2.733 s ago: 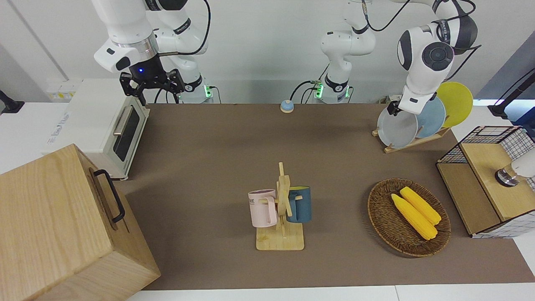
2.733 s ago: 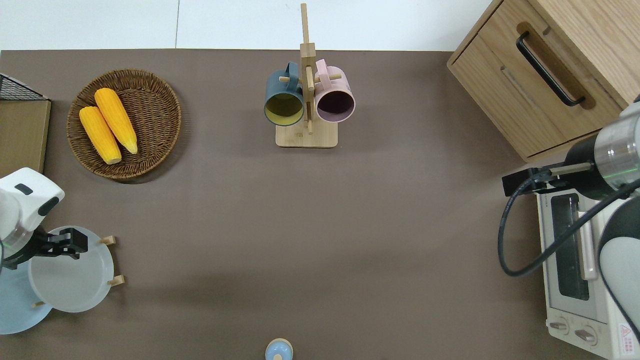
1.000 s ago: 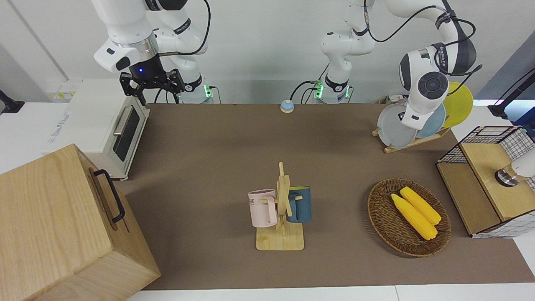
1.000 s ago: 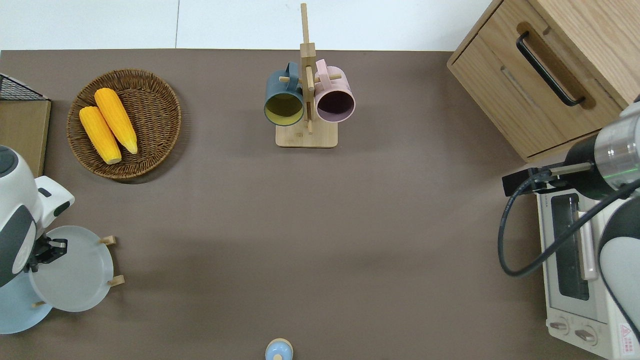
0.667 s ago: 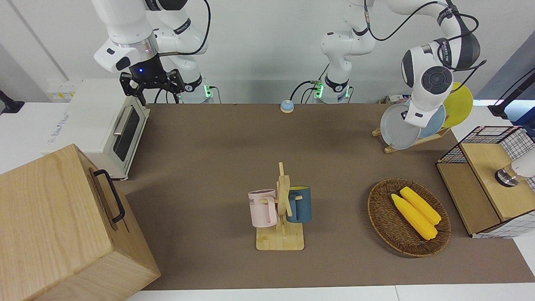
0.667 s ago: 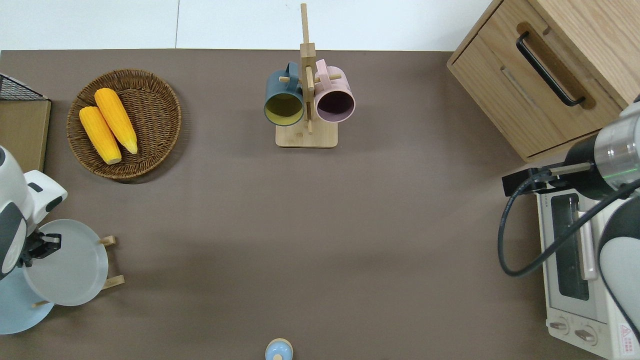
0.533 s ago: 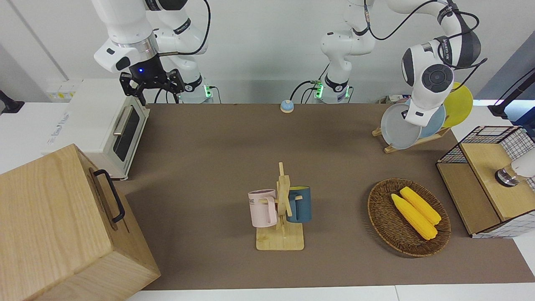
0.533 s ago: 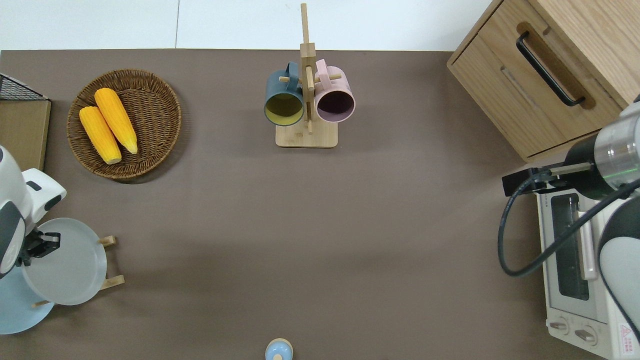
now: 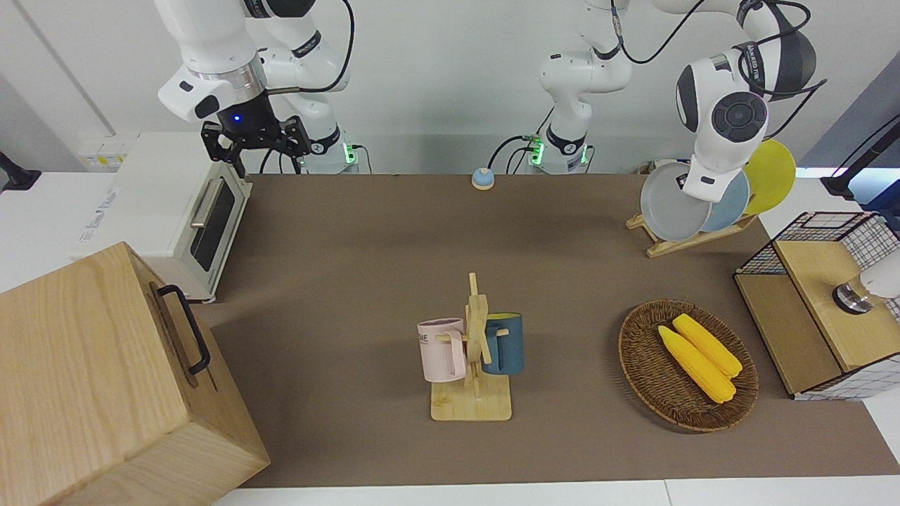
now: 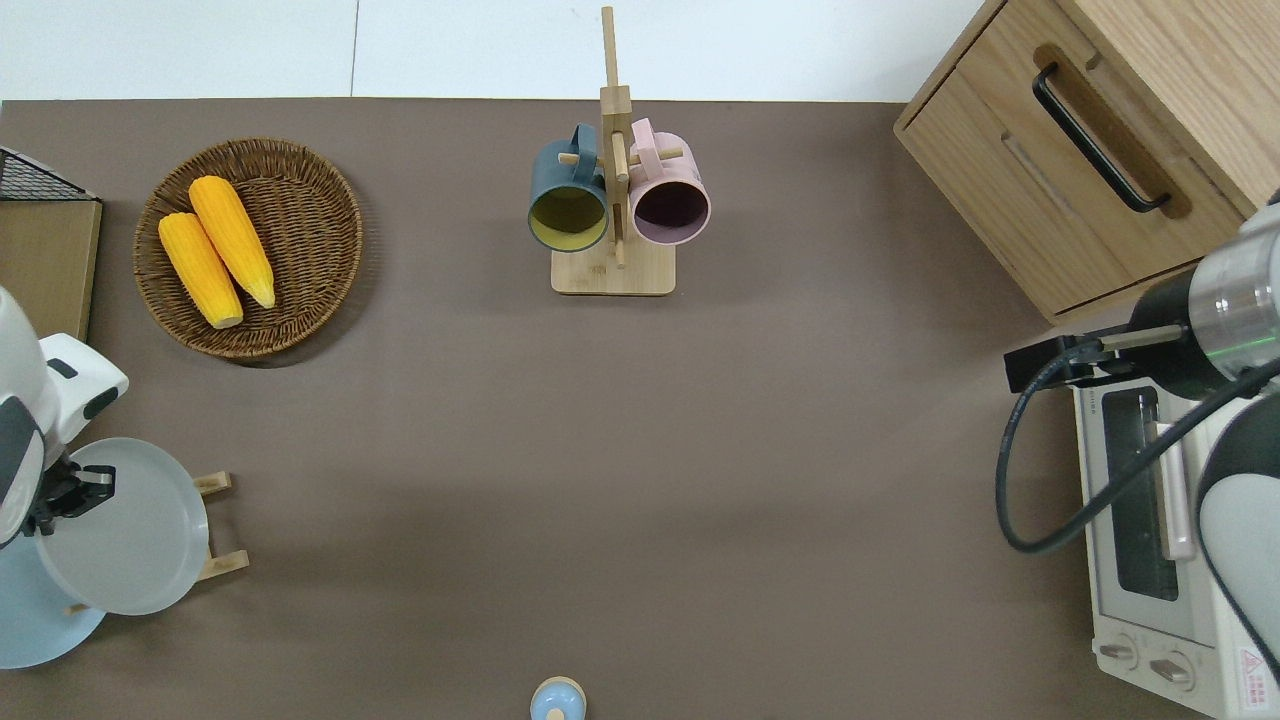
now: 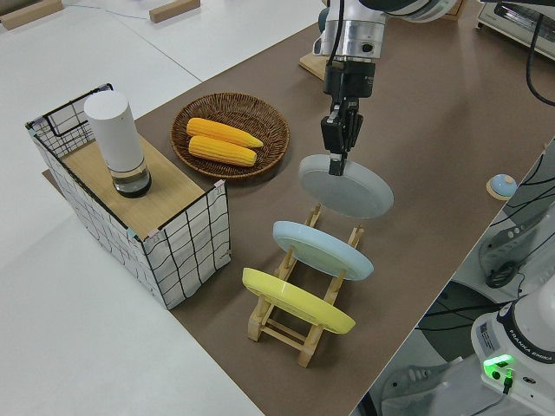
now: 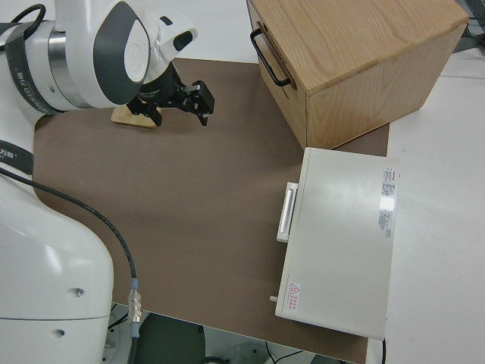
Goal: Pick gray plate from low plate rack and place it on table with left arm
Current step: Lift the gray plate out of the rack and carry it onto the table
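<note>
Lifting the gray plate (image 11: 345, 187) clear of the low plate rack (image 11: 299, 325) is the step in hand, and the left gripper (image 11: 335, 165) is pinched on the plate's upper rim, holding it tilted in the air over the rack's end toward the table's middle. In the left side view the plate hangs free of the pegs, just above the light blue plate (image 11: 323, 250), with the yellow plate (image 11: 297, 302) in the slot next to that one.

To do this well, I judge the plate should go higher before it travels sideways — an edge grip on a wide disc lets it swing, and its low edge could clip the blue plate or a peg. Then carry it slowly over bare table (image 10: 620, 480) and level it before lowering.

The front view hides the grip itself: the left arm's wrist covers the fingers and part of the plate. The overhead view cuts off the rack, the blue plate and most of the arm at its edge. The right arm is parked, its gripper (image 9: 256, 143) spread apart.
</note>
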